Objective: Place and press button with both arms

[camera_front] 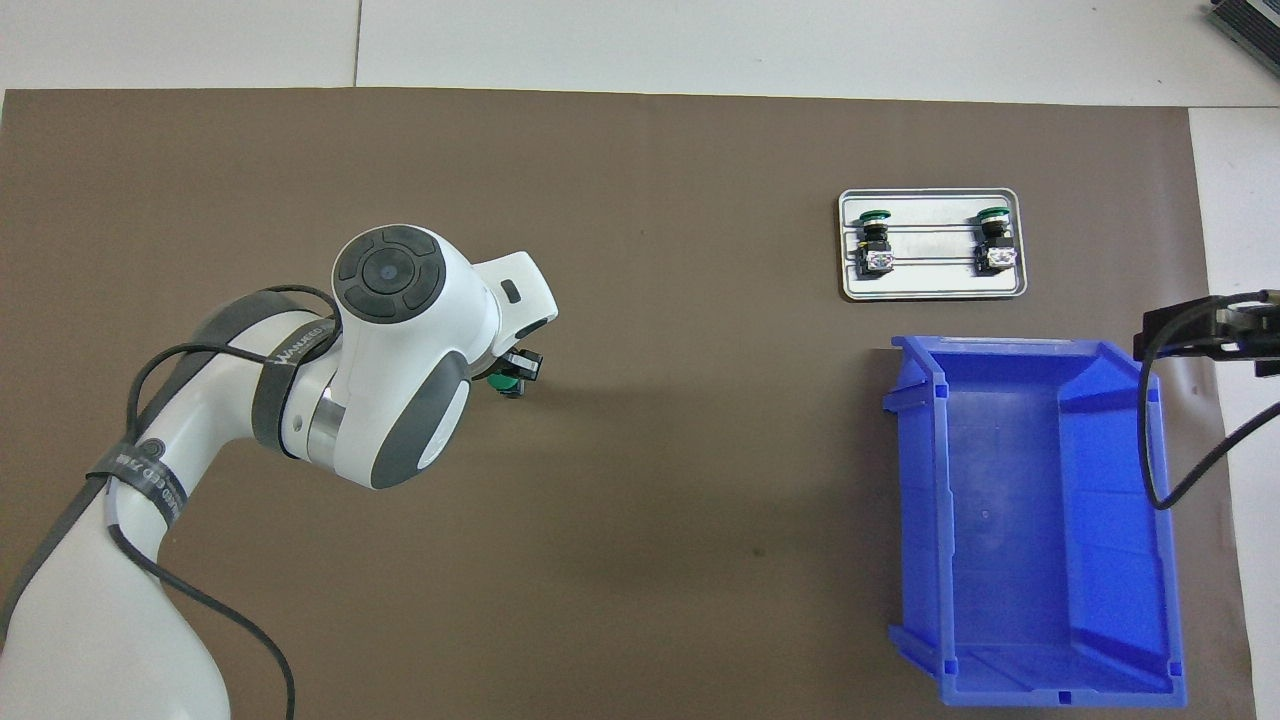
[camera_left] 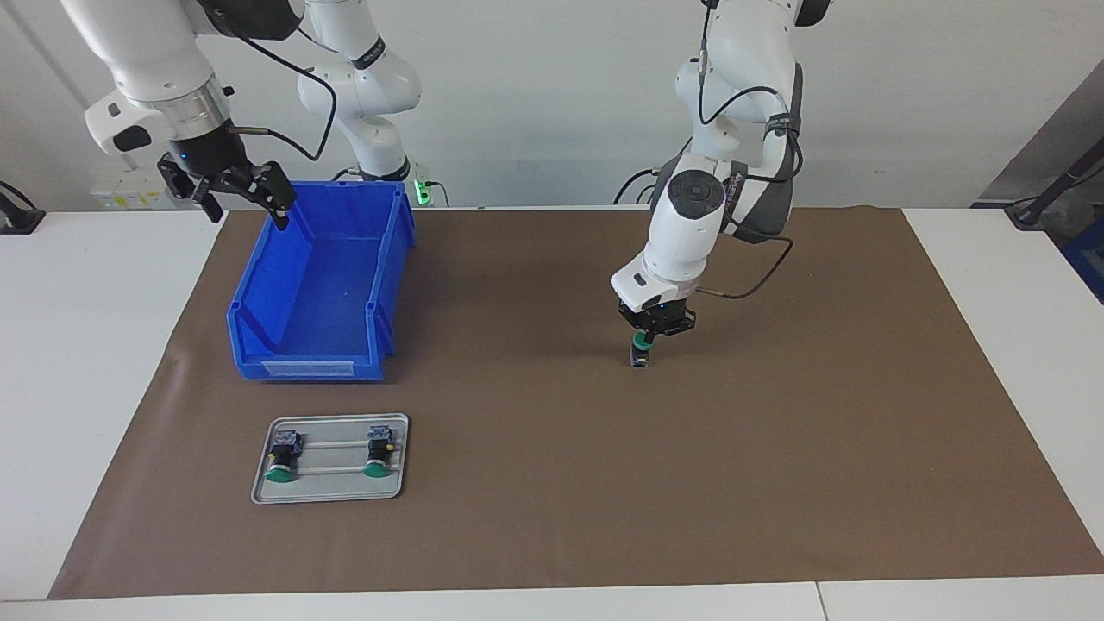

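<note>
Button (camera_left: 638, 348) upright with green cap upward, under the closed left tool (camera_left: 642, 343), lower end at or just above the brown mat; contact not clear from the facing view. Seen from overhead, mostly hidden under the left arm's wrist, only a bit of green cap (camera_front: 503, 382) showing beside the tool (camera_front: 515, 372). Well apart from the blue bin (camera_left: 321, 285), toward the left arm's end of the bench (camera_left: 78, 362) from it, over open mat.

Two more look-alike buttons, one (camera_left: 281, 457) and the other (camera_left: 377, 453), lying on a small metal tray (camera_left: 330, 492), green caps pointing away from the robots. Tray just beside the bin and farther from the robots than the bin, with a narrow strip of mat between them. Nothing visible inside the bin.

Right tool (camera_left: 231, 191) up in the air over the bin's edge, at the side toward the right arm's end of the bench, fingers spread wide open and holding nothing. Right arm waiting there. In the overhead view, only the right tool's black tip (camera_front: 1215, 330) and its cable showing beside the bin's rim (camera_front: 1160, 470).
</note>
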Tool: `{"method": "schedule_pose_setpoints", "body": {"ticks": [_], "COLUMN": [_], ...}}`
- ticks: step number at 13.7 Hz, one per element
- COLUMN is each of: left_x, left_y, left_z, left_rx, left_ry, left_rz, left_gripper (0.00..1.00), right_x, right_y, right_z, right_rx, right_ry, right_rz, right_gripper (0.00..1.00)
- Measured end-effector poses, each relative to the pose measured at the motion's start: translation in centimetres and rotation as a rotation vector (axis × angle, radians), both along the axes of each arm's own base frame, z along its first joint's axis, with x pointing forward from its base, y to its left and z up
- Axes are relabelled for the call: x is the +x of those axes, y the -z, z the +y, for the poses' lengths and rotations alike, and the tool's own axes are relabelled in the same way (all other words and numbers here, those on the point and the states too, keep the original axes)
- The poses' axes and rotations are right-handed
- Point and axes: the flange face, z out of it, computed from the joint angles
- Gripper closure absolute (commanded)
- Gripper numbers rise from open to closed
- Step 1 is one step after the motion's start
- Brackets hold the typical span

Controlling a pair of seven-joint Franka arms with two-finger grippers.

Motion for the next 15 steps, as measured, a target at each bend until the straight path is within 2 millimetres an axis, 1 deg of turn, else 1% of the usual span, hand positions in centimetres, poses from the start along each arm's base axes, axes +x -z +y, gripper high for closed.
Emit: {"method": "schedule_pose_setpoints", "body": {"ticks": [4,8,15], "left_x": [-0.2,-0.4,-0.5], "left_y": [0.2,1.1,1.3], "left_z": [-0.3,0.0,0.0], "left_rx": [-0.002,-0.002,-0.007], "left_ry": [-0.004,-0.006,-0.006], "left_rz": [-0.004,-0.005,-0.014], "left_gripper": [1.0,1.0,1.0], "right_x": [0.0,0.0,0.0], "right_y": [0.0,0.0,0.0], "right_z": [0.0,0.0,0.0], "right_rx": [0.0,0.0,0.0], "right_ry": [0.0,0.0,0.0], "right_rz": [0.0,0.0,0.0], "right_gripper": [0.0,0.0,0.0]}}
